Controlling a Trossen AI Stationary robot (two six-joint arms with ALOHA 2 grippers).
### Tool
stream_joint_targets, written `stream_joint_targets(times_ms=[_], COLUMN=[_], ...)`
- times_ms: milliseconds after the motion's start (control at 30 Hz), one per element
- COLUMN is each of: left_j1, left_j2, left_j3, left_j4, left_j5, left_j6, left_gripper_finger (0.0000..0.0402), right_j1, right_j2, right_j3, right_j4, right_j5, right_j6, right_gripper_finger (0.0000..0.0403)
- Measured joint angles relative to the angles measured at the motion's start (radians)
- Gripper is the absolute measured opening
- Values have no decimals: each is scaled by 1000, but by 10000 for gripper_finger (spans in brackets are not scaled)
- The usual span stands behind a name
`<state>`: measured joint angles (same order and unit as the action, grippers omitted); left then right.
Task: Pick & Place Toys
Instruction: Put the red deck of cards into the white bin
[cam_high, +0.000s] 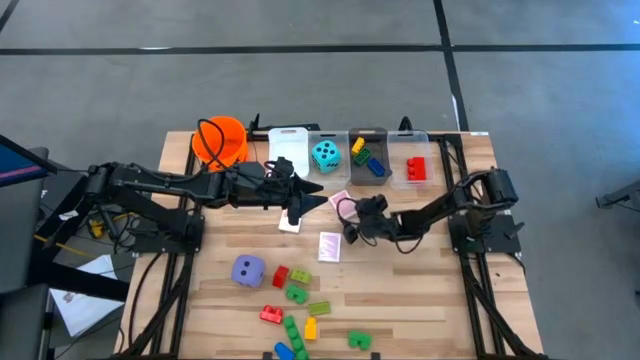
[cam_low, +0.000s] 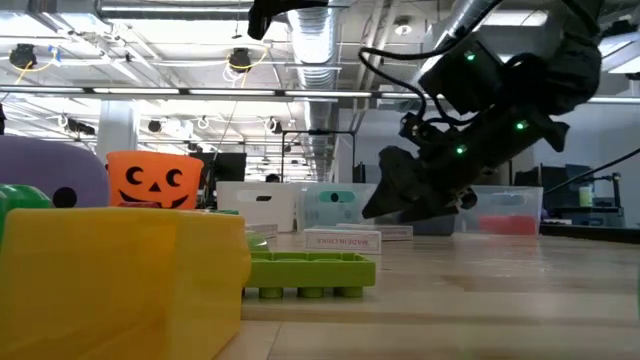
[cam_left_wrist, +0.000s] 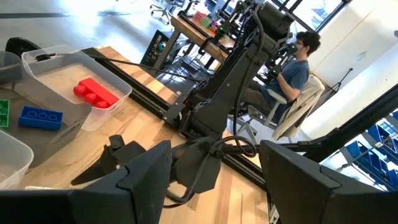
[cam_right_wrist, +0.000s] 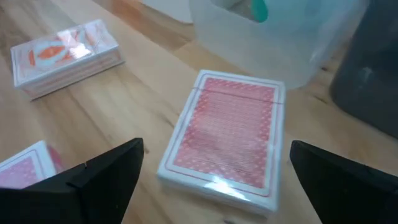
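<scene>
Three pink-backed card decks (cam_right_wrist: 224, 134) lie flat mid-table — loose bricks (cam_high: 295, 292) and purple die (cam_high: 248, 270) nearer the front.

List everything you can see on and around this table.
Bucket: one, orange, far left corner.
Bins: four, one white, two clear, one grey, in a row along the far edge.
Teal die: one, in the clear bin beside the white one.
Binned bricks: yellow, green and blue in the grey bin, one red in the end clear bin.
Card packs: three, pink-backed, mid-table.
Purple die: one, near side, left.
Loose bricks: about ten, red, green, yellow, blue, near edge.
Table: one, wooden.
Person: one, seated beyond the table.
Left gripper: open, mid-table.
Right gripper: open, over a card pack.
</scene>
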<state>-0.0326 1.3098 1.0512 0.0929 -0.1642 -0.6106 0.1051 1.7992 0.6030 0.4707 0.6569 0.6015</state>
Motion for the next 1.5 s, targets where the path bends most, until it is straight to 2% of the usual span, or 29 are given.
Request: stream_joint_targets(times_ms=[233,433,800,933,1067,1333,1500], left_j1=[0,0,0,0,0,0,0], left_j2=[0,0,0,0,0,0,0], left_j3=[0,0,0,0,0,0,0], left_j4=[0,0,-9,-15,-31,-59,-58], left_j5=[0,0,4,4,3,-1,-1], left_j6=[0,0,0,0,0,0,0], left_gripper_finger=[237,237,237,237,237,237,237], right_j1=[-25,-24,-6,11,12,-8,-22], right_j2=[0,12,162,185,192,188,188], right_j3=[59,111,309,409,488,537,536], right_j4=[-85,-164,-423,-554,-646,-774,-852], right_j5=[-77,-85,-39,10,7,17,-87], right_j6=[0,1,40,14,13,266,423], right_gripper_finger=[398,398,398,398,398,398,398])
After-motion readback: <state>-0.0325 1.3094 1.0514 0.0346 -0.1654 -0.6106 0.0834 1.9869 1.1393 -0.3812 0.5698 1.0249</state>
